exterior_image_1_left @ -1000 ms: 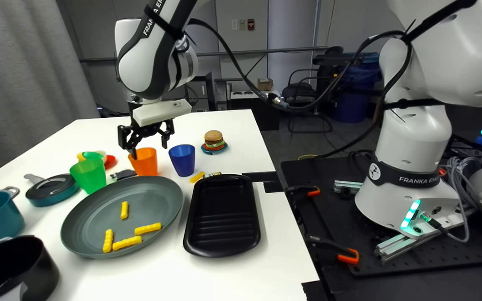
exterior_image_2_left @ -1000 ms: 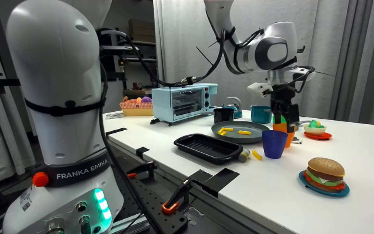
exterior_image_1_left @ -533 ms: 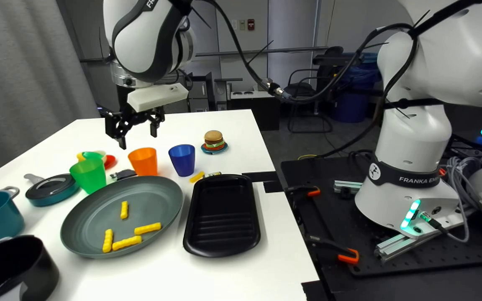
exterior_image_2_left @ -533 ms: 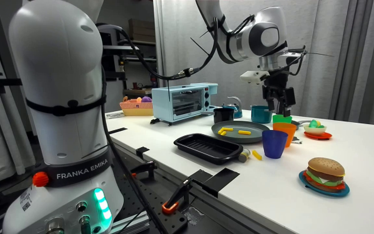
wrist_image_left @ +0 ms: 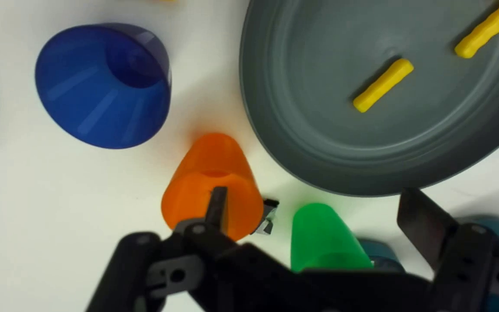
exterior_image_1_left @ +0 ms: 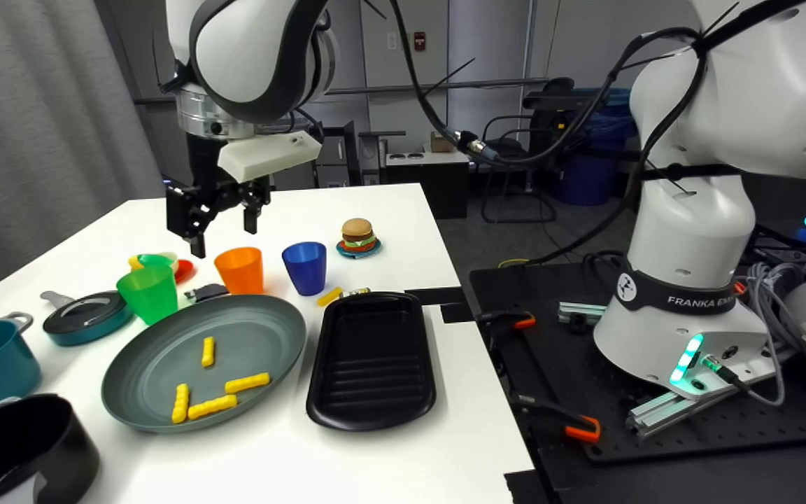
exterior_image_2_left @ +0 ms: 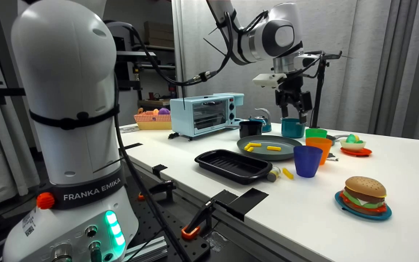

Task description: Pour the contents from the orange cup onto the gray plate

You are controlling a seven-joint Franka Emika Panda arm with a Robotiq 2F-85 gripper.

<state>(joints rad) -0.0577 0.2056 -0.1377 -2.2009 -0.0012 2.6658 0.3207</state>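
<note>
Change: gripper goes from down at the orange cup, a finger by its rim, to up and clear of it in both exterior views. Shifts sideways as well as up. Jaws stand wide apart, nothing between them, no hold on anything.

Orange cup doesn't budge as the gripper leaves: upright on the table, between green cup and blue cup, just beside the plate, a gap showing in the wrist view. Four fries lie on the plate, same spots throughout. A finger partly covers the cup's mouth in the wrist view; no fries in the part I can see, the rest I can't tell.

Meaning: I see no pour and no letting go of the cup here; more than backing off may be left. One loose yellow piece sits on the table near the blue cup. Looks like a fry; can't tell whether it belongs to the cup's load. If it does, the plate is one short. Main risk, I'd guess: a low sideways swing with fingers spread clips the green cup.
</note>
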